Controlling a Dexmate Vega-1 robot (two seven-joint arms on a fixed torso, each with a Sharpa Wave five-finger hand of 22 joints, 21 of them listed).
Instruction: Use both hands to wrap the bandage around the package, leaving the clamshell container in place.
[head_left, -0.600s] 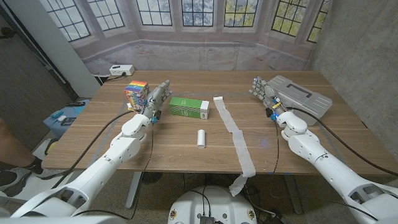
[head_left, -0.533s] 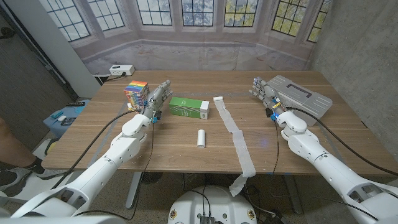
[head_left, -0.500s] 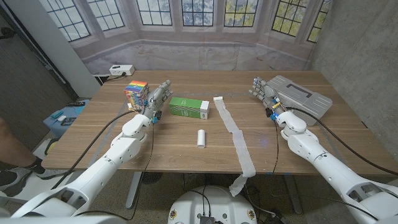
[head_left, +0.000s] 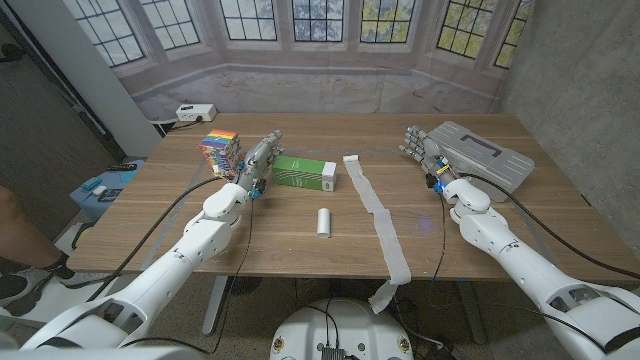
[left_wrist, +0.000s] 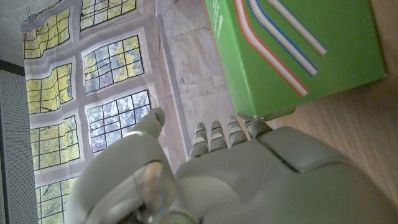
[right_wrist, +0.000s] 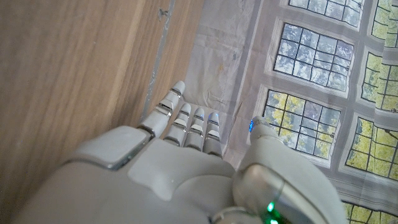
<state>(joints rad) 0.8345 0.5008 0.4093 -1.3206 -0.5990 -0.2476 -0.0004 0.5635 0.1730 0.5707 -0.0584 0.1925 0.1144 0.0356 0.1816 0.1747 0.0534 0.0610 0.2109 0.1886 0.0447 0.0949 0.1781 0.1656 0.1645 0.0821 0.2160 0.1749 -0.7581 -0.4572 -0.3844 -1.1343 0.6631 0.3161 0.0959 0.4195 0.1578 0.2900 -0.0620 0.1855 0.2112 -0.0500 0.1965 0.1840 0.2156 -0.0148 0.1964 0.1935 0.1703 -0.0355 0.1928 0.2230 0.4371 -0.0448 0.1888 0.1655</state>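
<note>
The left hand (head_left: 259, 160) slides toward three o'clock, closing right up beside the green package (head_left: 305, 173), and now it's clear of the colourful box (head_left: 218, 151).

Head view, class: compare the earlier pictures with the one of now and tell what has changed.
The left hand has moved to the right, closer to the green package; it holds nothing. The right hand, bandage strip, white roll, grey clamshell container and colourful box stayed put.

Even, soft indoor light from above; faint shadows on the table (head_left: 300, 250); head view sharp, slightly bowed at the edges; wrist views close, foreground blurred.
</note>
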